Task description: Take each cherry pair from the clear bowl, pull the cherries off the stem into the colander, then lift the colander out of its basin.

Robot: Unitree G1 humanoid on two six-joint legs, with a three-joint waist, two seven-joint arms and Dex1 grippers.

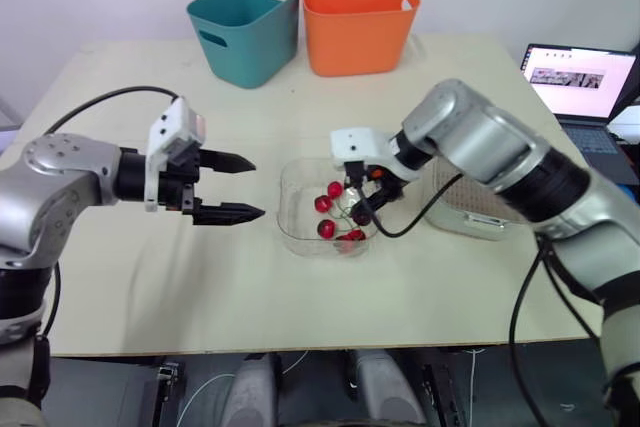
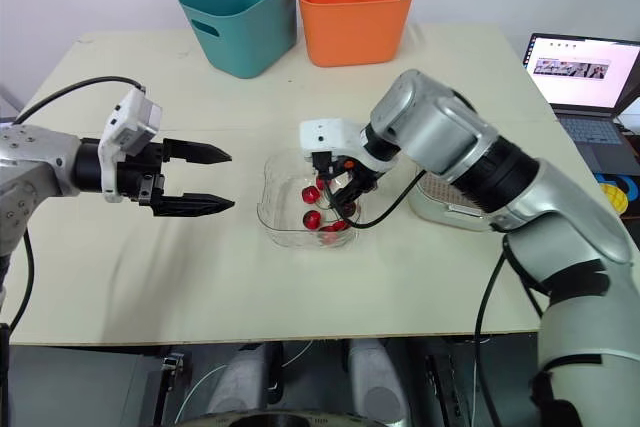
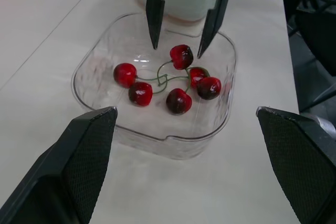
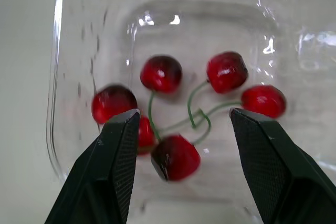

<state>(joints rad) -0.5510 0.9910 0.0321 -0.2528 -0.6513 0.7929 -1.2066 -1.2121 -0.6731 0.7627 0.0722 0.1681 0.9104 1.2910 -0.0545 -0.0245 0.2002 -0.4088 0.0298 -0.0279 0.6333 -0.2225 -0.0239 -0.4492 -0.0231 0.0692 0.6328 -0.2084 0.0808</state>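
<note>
The clear bowl (image 1: 285, 209) stands mid-table and holds several red cherries (image 3: 178, 100) joined by green stems (image 3: 165, 80). My right gripper (image 1: 358, 205) is open and held over the bowl, its fingertips (image 3: 154, 35) a few centimetres above the cherries at the bowl's right side, touching none that I can see. In the right wrist view the fingers (image 4: 118, 156) straddle a dark cherry (image 4: 175, 157). My left gripper (image 1: 257, 187) hovers open a little left of the bowl, pointing at it. The white colander (image 1: 478, 215) sits in its basin right of the bowl, partly hidden by my right arm.
A teal bin (image 1: 245, 27) and an orange bin (image 1: 360, 22) stand side by side at the table's far edge. An open laptop (image 1: 580, 82) sits off the table's right side. A black cable (image 1: 420, 212) loops from the right wrist beside the bowl.
</note>
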